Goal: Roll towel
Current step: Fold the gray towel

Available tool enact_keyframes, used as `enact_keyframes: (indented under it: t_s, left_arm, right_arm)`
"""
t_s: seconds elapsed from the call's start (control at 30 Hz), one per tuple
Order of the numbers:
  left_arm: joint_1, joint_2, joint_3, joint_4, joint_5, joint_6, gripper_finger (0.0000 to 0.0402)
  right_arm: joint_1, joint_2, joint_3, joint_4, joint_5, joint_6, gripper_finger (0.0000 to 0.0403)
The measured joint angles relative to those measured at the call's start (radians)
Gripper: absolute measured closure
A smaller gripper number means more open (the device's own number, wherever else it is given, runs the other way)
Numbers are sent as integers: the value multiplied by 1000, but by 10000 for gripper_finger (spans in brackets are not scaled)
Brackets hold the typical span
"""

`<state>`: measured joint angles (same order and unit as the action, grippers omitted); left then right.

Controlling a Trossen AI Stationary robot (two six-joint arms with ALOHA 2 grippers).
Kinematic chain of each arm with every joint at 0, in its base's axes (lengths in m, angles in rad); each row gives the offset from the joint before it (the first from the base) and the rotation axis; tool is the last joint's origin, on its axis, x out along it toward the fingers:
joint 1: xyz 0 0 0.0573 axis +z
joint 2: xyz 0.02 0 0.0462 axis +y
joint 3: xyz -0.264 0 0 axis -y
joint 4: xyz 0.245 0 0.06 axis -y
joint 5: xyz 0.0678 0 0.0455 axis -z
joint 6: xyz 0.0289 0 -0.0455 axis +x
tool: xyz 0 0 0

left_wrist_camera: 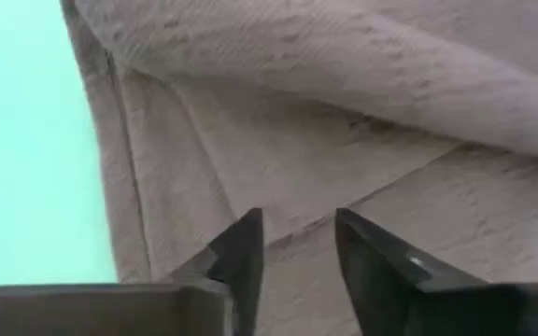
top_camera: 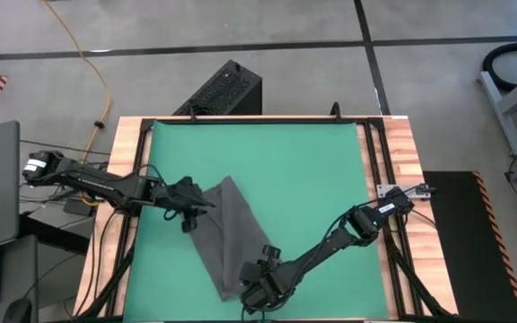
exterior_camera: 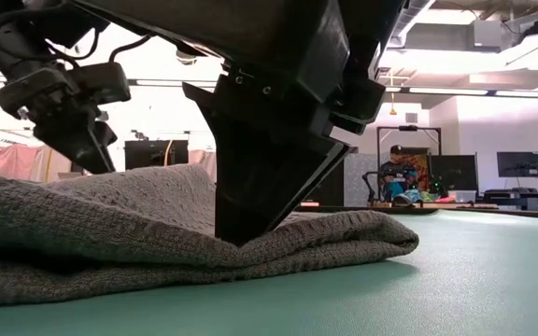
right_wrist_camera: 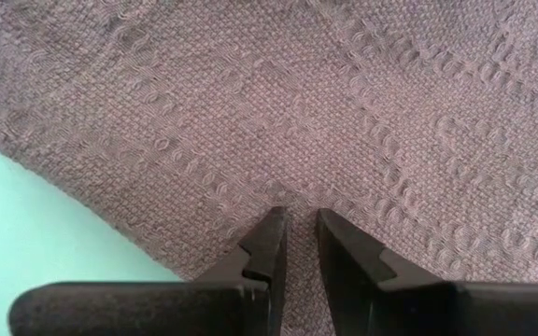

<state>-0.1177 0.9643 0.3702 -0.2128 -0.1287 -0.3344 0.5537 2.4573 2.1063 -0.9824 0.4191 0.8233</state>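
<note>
With my right claw's (right_wrist_camera: pixel 301 222) two fingers slightly apart, I press down on the cloth at its end nearest the front edge of the green mat (top_camera: pixel 303 170); in my right wrist view the weave lies flat beneath the narrow gap between the tips, so that claw is not closed on the fabric. The towel lies on the mat as a long, folded grey strip, running at a slant from near the mat's middle toward its front edge, and it sits left of the mat's centre. My left claw (left_wrist_camera: pixel 297 229) is at the towel's other end, the one farther from the front edge, hanging just over the cloth with its fingers parted and nothing between them; beneath it I see a fold line and a raised layer of fabric. From table height the towel shows as a low, doubled heap with a rounded folded edge on the mat, my right claw's dark tip pressed into its top. Beyond the mat, far back in the room, a person (exterior_camera: pixel 397 175) sits at a desk.
</note>
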Motion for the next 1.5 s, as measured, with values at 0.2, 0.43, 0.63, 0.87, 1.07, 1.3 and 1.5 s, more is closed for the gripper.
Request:
enact_keyframes:
  t_s: [0.2, 0.43, 0.63, 0.87, 1.07, 1.3, 1.5]
  left_arm:
    - [0, 43, 0, 51, -14, 28, 213]
    - [-1, 137, 0, 83, -18, 36, 210]
    - [-1, 209, -1, 114, -16, 28, 209]
    - [-2, 255, -1, 146, 1, 28, 235]
    - [-2, 266, -1, 175, 17, 26, 298]
    - [-2, 257, 0, 180, 65, 8, 392]
    - [-1, 251, 9, 156, 79, -16, 399]
  right_arm:
    - [-1, 0, 0, 1, 0, -1, 316]
    - [-2, 1, 0, 2, 0, 0, 316]
    - [-2, 1, 0, 3, 1, 15, 316]
    - [-2, 1, 0, 3, 1, 18, 316]
    - [-2, 1, 0, 3, 1, 18, 316]
    - [-2, 1, 0, 3, 1, 18, 316]
    - [-2, 1, 0, 1, 1, 17, 316]
